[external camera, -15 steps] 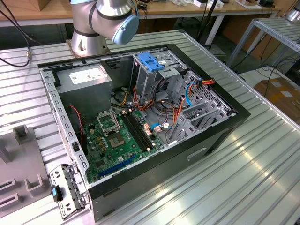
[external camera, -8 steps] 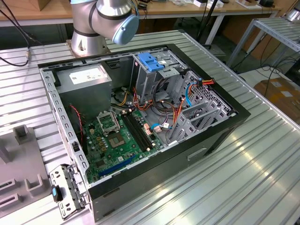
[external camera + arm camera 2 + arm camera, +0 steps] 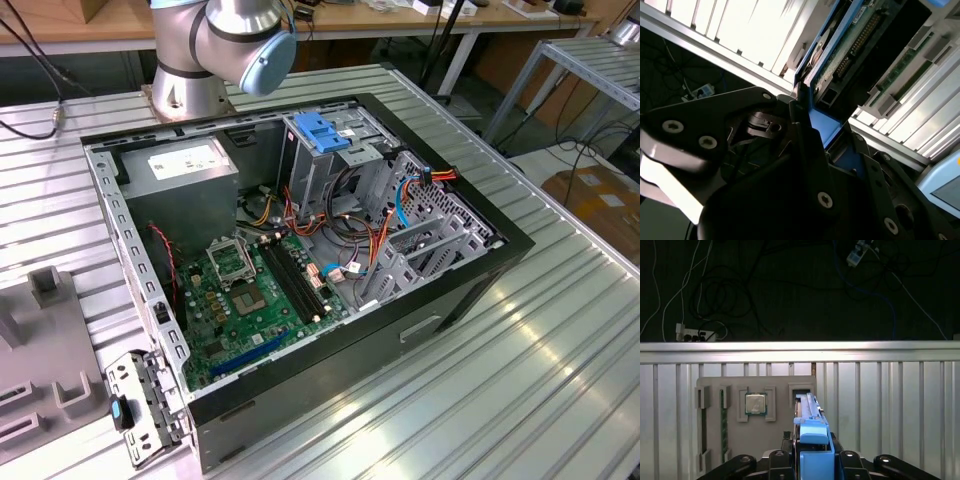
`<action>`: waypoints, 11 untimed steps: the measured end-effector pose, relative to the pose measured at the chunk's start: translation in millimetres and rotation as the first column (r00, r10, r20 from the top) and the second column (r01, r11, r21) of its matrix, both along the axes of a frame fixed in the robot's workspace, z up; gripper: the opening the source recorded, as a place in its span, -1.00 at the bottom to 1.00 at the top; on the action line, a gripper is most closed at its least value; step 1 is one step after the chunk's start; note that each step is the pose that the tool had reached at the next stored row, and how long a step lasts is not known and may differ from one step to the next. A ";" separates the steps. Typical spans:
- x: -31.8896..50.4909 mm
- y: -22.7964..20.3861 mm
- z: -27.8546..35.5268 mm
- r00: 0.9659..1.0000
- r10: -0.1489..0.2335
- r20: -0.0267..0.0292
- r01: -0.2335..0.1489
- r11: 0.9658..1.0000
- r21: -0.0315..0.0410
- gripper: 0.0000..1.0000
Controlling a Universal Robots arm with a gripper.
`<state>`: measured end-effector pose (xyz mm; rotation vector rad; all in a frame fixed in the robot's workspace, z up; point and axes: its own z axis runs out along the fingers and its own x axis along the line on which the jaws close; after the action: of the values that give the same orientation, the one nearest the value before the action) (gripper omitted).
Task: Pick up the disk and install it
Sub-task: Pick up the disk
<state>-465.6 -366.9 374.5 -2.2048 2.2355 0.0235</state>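
A ribbed metal surface [image 3: 560,330] carries an open computer case [image 3: 300,250], with the arm [image 3: 215,50] standing at its far side. In both wrist views the fingers [image 3: 807,150] pinch the disk [image 3: 809,410] by its blue rails, edge-on over a grey tray [image 3: 780,425] that holds a chip [image 3: 755,404].

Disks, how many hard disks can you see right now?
1. The disk is gripped on edge between the fingers, by the grey tray in the first wrist view. Others may be hidden inside the drive cage in the exterior view.
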 end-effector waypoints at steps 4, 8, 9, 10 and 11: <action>0.0 0.0 3.1 1.000 0.000 0.000 0.000 1.000 0.000 -0.25; 0.0 0.0 6.3 1.000 0.000 0.000 0.000 1.000 0.000 -0.25; 0.0 0.0 7.0 1.000 0.000 0.000 0.000 1.000 0.000 -0.25; 0.0 0.0 7.7 1.000 0.000 0.000 0.000 1.000 0.000 -0.25; 0.0 0.0 8.3 1.000 0.000 0.000 0.000 1.000 0.000 -0.25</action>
<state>-465.6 -366.9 382.9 -2.2049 2.2355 0.0235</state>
